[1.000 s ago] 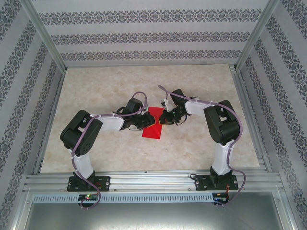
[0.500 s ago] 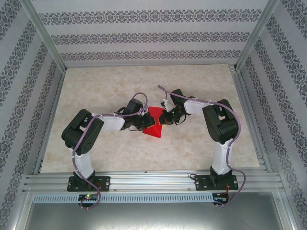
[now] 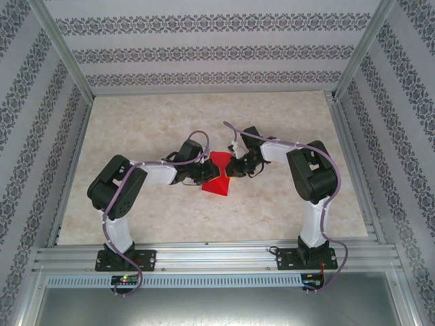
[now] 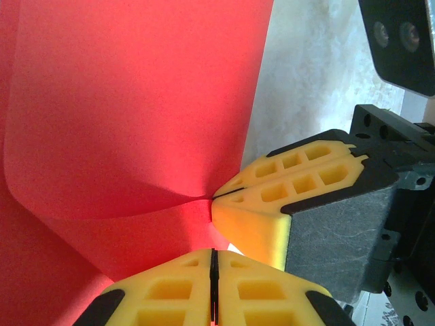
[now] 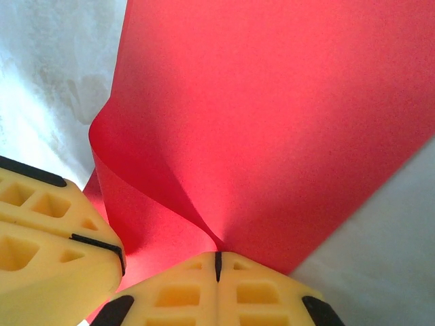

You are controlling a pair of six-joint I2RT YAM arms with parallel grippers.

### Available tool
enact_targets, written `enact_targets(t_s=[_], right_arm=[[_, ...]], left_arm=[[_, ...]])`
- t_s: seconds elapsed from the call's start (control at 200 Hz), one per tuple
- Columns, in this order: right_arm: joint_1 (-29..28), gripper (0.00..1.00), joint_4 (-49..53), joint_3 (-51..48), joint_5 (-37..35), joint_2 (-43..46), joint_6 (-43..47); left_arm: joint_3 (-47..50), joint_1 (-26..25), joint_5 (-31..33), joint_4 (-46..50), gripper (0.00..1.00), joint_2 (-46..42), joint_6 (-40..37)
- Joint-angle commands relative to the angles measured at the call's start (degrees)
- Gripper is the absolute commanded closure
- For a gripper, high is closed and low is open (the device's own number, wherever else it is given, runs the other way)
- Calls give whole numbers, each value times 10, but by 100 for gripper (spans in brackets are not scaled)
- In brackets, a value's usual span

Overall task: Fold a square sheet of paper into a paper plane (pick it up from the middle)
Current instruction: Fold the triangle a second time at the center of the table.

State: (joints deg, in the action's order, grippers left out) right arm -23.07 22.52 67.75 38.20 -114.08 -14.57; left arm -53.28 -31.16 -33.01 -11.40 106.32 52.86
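Left gripper (image 4: 213, 252) pressed together on square sheet of paper (image 4: 136, 102). Right gripper (image 5: 218, 257) pinching same sheet from opposite side. Tips near each other, sheet buckling at pinch, mid-table (image 3: 272, 217).

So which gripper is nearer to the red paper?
Neither: both touch it. The left gripper is shut on the paper from its left side, the right gripper from its right side, their tips close together at the pinched middle.

The square sheet of paper (image 3: 216, 185), bright red and unmarked, is pinched together at its middle, bowed into two curved flaps, and located at the centre of the worktop (image 3: 285, 115).
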Motion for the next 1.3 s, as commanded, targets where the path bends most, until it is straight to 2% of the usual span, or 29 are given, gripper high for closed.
enact_targets(t_s=[0.0,0.4,1.294], right_arm=[[3,97,13,1,-4,4,15],[3,97,16,2,-8,0,14],[3,96,26,5,-17,-3,16]], left_arm=[[-4,-5,-6,-23,88,1,-5],[-17,-5,-1,23,90,23,-11],[-14,-5,15,62,90,34,-14]])
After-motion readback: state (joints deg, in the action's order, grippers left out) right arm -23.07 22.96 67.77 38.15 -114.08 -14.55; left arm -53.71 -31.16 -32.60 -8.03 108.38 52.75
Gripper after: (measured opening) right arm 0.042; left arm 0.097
